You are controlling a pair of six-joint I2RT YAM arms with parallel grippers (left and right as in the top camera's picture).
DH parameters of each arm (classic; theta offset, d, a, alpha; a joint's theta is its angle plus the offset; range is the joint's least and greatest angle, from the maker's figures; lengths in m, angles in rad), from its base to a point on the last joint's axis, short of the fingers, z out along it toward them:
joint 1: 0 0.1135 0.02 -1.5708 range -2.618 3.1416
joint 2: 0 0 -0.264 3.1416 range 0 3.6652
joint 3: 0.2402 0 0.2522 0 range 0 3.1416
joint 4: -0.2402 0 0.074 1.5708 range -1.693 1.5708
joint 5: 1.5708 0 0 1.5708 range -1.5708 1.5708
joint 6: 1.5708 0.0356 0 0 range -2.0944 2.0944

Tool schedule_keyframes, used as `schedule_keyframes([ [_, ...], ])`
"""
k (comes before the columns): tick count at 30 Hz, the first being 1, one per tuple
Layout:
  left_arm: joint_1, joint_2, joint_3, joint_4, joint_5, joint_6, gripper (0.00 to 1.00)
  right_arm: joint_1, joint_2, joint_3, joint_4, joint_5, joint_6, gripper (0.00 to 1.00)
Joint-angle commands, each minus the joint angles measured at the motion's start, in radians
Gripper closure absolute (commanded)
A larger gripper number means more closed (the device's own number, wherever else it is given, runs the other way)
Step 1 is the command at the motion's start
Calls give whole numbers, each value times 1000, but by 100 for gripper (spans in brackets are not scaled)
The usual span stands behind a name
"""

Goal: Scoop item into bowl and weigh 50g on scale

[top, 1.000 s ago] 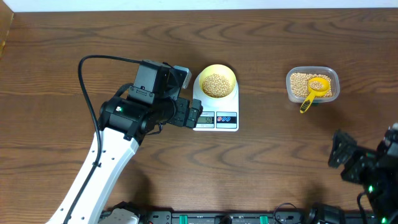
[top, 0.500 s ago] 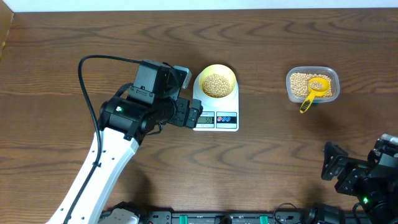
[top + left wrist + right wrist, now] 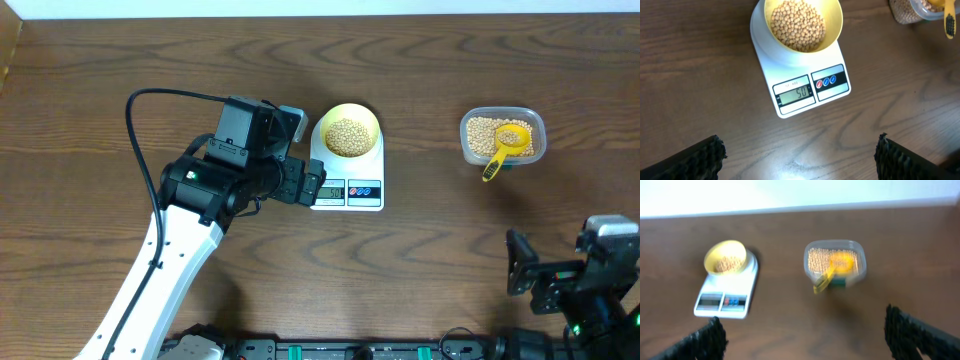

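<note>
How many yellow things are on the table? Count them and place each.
2. A small round pale yellow bowl sits on the white rectangular scale; a bright yellow scoop lies in the clear plastic tub at right. None seems hidden.

Left arm [image 3: 175, 265]: white lower link, black joint housings, green light lit. Black cable [image 3: 140, 110] looped. Right arm [image 3: 585, 290]: black, green light. Left gripper [image 3: 800, 159]: fingers black, ribbed.
</note>
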Motion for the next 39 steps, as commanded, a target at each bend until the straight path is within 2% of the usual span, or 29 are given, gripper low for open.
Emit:
schedule_keyframes([
  [1, 3, -9, 28, -2, -6, -12, 2, 47, -90, -93, 79, 14, -48, 1],
  [7, 3, -9, 28, -2, -6, -12, 2, 60, -222, -317, 313, 13, -47, 1],
  [18, 3, -9, 28, -2, -6, -12, 2, 143, -356, -690, 724, 63, -47, 1],
  [24, 3, -9, 28, -2, -6, -12, 2, 177, -410, -814, 862, 66, -47, 1],
  [39, 3, -9, 28, -2, -6, -12, 2, 215, -412, -1044, 1201, 161, -46, 1],
])
